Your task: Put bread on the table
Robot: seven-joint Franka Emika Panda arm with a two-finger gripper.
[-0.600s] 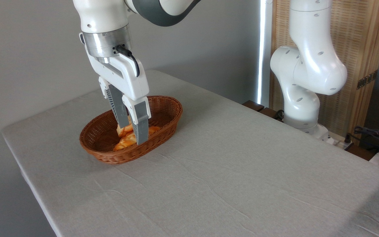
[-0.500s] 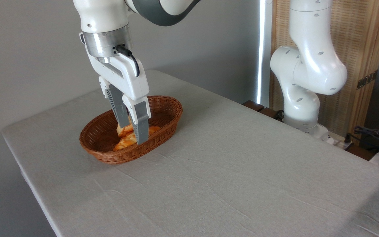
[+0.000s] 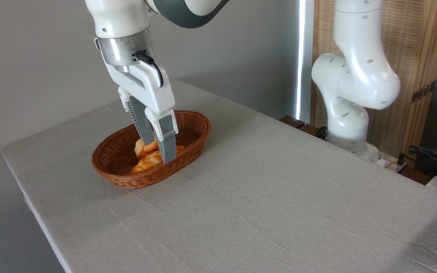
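The bread (image 3: 143, 147), a round golden-orange bun, is inside the brown wicker basket (image 3: 197, 122) at the left of the table (image 3: 279, 197). My gripper (image 3: 160, 152) reaches down into the basket, its two grey fingers (image 3: 167, 142) wide open. The bun seems to rest on the basket floor. The front finger hides the bun's right part.
A longer braided orange loaf (image 3: 145, 165) lies in the basket in front of the bun. The arm's white base (image 3: 349, 125) stands at the table's far right edge. Cables and a dark object (image 3: 436, 159) sit beyond the right side. Grey cloth stretches in front of and to the right of the basket.
My gripper has shifted slightly to the right, and the bun has stayed in place. The basket and the braided loaf stay where they were.
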